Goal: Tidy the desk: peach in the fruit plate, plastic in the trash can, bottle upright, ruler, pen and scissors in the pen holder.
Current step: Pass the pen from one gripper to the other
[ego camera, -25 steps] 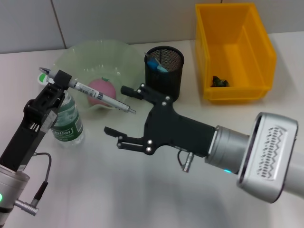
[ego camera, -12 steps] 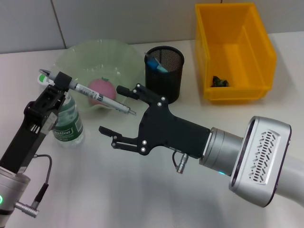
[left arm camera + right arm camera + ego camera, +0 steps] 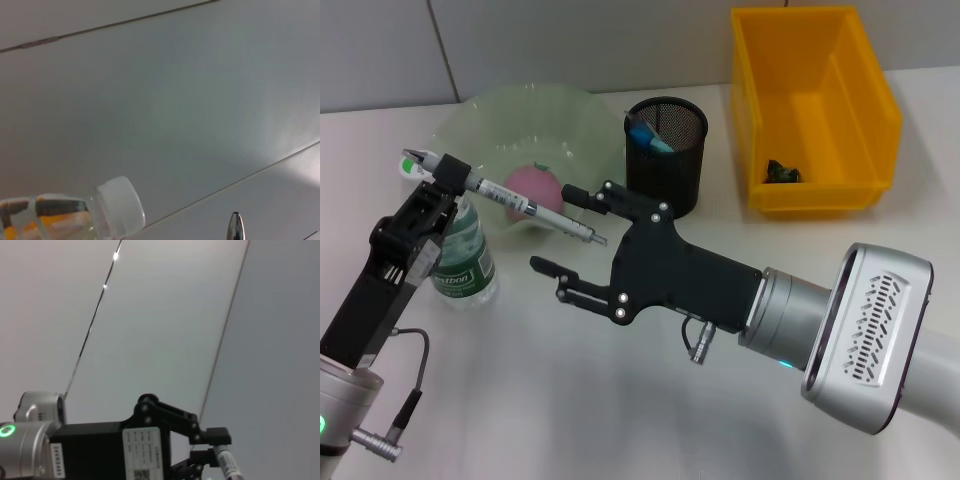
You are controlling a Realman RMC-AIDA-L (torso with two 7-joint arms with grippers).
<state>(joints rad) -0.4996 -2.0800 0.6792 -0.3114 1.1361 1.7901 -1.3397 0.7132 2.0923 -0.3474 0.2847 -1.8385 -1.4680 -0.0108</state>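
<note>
My left gripper (image 3: 447, 174) is shut on the pen (image 3: 535, 209), a white barrel held level above the table with its tip toward the left. Around the pen's back end my right gripper (image 3: 553, 229) stands open, one finger above it and one below. The clear bottle (image 3: 460, 252) stands upright just behind the left gripper. A pink peach (image 3: 534, 186) lies in the green fruit plate (image 3: 510, 115). The black mesh pen holder (image 3: 666, 152) has something blue inside; I cannot make out the ruler or scissors. A dark scrap of plastic (image 3: 781, 172) lies in the yellow trash can (image 3: 868, 110).
The left wrist view shows the bottle's white cap (image 3: 120, 205) and the pen tip (image 3: 235, 227). The right wrist view shows the left gripper (image 3: 207, 446) holding the pen (image 3: 228, 464). Bare table lies in front of both arms.
My right gripper has moved left toward the pen's back end, and its fingers now bracket it. The left gripper and pen have barely shifted.
</note>
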